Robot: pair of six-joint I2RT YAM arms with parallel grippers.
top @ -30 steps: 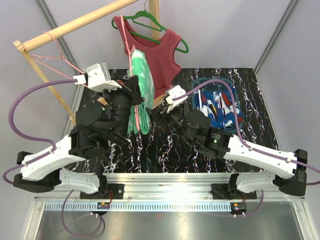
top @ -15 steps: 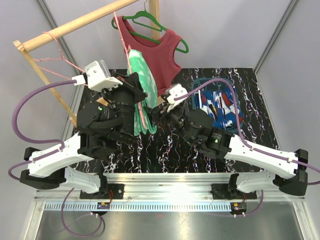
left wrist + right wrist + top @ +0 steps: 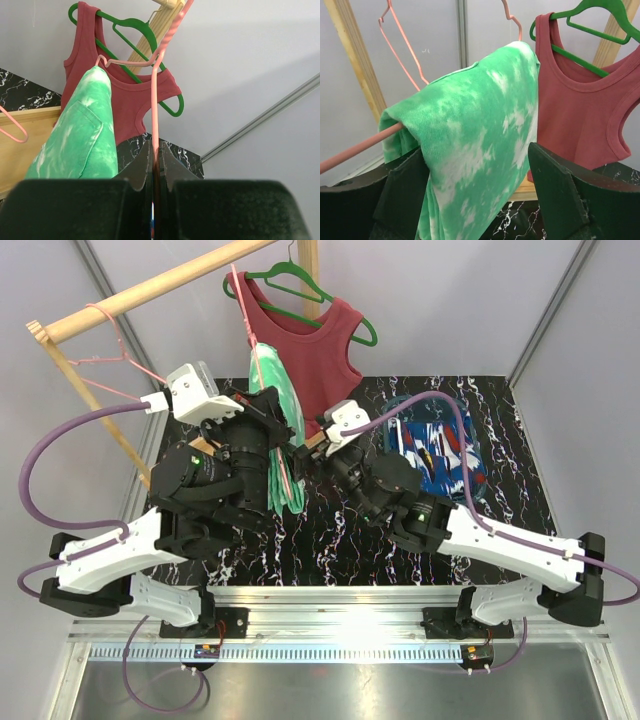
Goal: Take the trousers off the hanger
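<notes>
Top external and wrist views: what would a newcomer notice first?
The green tie-dye trousers hang over a pink hanger, centre-left, with the left hand shut on the hanger's wire and the right hand open around the fabric. Behind hangs a dark red tank top; blue patterned trousers lie at right.

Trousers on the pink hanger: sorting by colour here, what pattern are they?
Green-and-white tie-dye; the trousers show best in the right wrist view.

Trousers (image 3: 470, 140) are green-and-white tie-dye, hanger (image 3: 154, 110) pink, tank top (image 3: 580, 110) dark red.
</notes>
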